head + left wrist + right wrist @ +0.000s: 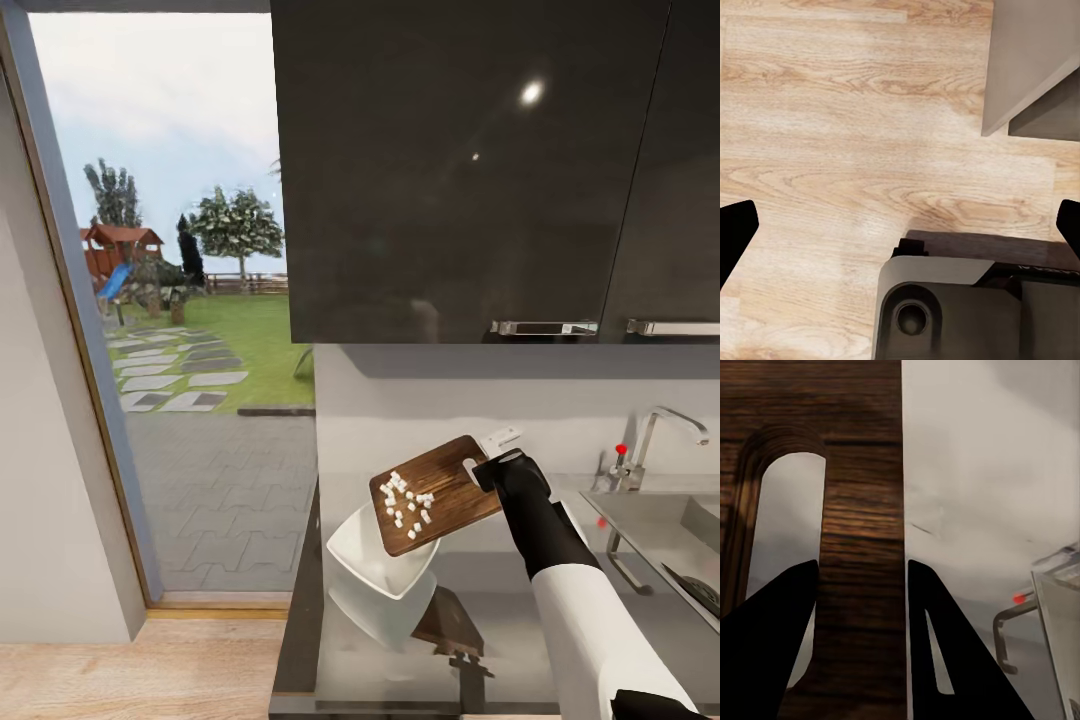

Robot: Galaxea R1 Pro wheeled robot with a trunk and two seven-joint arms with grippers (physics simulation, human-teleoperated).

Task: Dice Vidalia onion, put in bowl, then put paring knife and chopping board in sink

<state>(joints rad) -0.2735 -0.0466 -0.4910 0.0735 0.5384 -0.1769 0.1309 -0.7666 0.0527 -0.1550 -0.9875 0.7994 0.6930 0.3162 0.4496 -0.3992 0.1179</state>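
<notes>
My right gripper (488,468) is shut on the handle end of the chopping board (440,488), holding it tilted above the countertop (500,595). Small white pieces of diced onion (408,503) lie on the board's lower half. That lower corner hangs over the white bowl (372,562) on the countertop. In the right wrist view the gripper (862,564) clamps the board (862,510) on the wooden strip beside its slot hole, one black finger (952,660) on each side. My left gripper (900,225) is open over the wood floor, with nothing between its tips. The paring knife is out of view.
The steel sink (655,525) with its faucet (672,420) lies to the right of the board. Glossy black upper cabinets (470,170) hang overhead. A glass door (190,330) onto a garden stands at left. The robot base (945,307) sits below the left gripper.
</notes>
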